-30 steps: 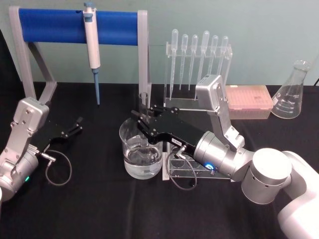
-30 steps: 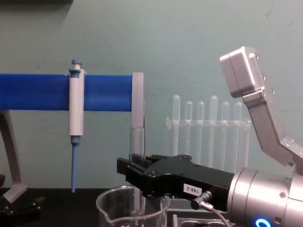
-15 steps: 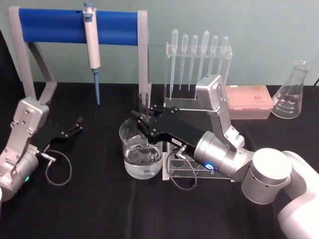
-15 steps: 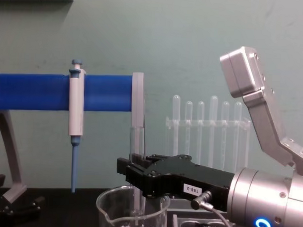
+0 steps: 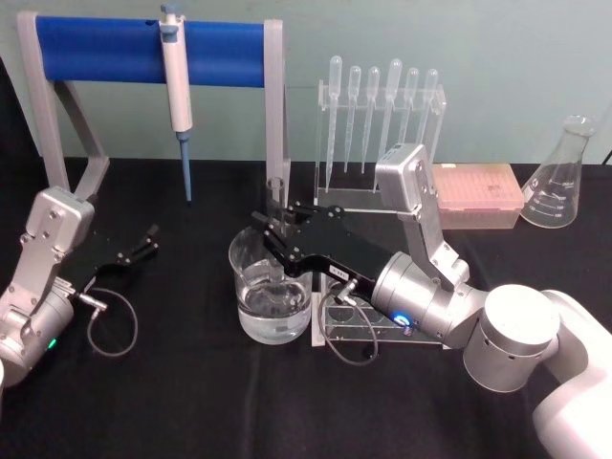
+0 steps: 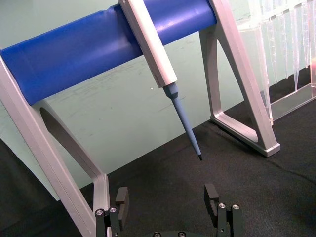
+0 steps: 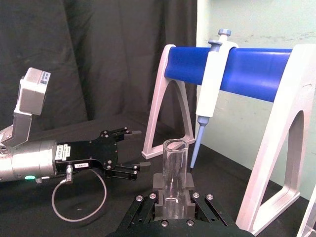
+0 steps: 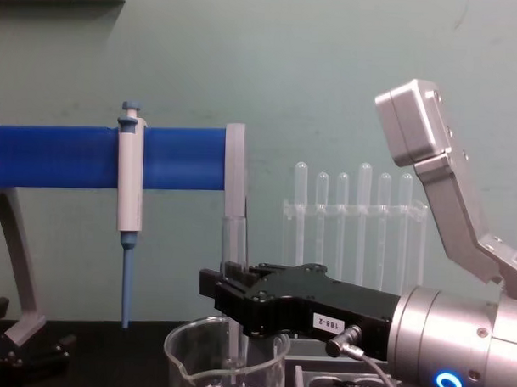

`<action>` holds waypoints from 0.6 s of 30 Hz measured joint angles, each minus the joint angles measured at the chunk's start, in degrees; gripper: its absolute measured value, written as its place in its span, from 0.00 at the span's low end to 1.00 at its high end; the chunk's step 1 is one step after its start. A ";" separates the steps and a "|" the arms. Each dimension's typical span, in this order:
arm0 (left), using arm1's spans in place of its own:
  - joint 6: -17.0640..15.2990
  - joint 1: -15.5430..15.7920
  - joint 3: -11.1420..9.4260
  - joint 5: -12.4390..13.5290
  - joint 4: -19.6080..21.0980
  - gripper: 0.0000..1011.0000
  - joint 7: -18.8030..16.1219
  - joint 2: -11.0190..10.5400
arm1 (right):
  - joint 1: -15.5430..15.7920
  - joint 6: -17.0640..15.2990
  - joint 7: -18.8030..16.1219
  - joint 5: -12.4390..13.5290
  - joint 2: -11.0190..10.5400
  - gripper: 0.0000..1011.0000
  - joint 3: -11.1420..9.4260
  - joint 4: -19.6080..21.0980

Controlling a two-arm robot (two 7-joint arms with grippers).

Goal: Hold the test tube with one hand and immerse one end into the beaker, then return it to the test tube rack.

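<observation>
- The right gripper (image 8: 230,273) carries a small white label (image 8: 324,323). Its print is upside down in the chest view and seems to read "188-2".
- The conical flask (image 5: 557,182) bears white graduation marks, too small to read.
- Counted: one test tube (image 8: 234,235), one beaker (image 5: 251,251), one white-and-blue pipettor (image 5: 176,76) hanging on the blue-barred stand (image 5: 105,48), six bulb-topped pipettes (image 5: 394,96) in a clear holder, one pink tip box (image 5: 475,191) and one flask.
- The test tube stands upright with its long axis vertical and its open rim on top. Its lower end is down inside the beaker, which holds clear liquid.
- The right gripper's fingers are clamped on the tube's middle, above the beaker's rim.
- The clear test tube rack (image 5: 335,330) lies just beside the beaker, under the right arm.
- The left gripper (image 6: 167,200) rests near the stand's foot, well apart from the beaker, with its fingers apart and nothing between them.
</observation>
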State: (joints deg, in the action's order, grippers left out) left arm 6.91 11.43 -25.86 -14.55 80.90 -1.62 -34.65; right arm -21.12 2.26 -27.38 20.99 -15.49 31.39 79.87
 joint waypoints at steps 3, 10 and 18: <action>0.00 0.00 0.00 0.00 0.00 0.99 0.00 0.00 | 0.00 0.00 0.00 0.00 0.00 0.22 0.00 0.00; 0.00 0.00 0.00 0.00 0.00 0.99 0.00 0.00 | 0.00 0.00 0.00 0.00 0.00 0.22 0.00 0.00; 0.00 0.00 0.00 0.00 0.00 0.99 0.00 0.00 | 0.00 0.00 0.00 0.00 0.00 0.22 0.00 0.00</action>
State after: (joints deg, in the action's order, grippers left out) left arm 6.91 11.43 -25.86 -14.55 80.90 -1.62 -34.65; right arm -21.12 2.26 -27.38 20.99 -15.49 31.39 79.87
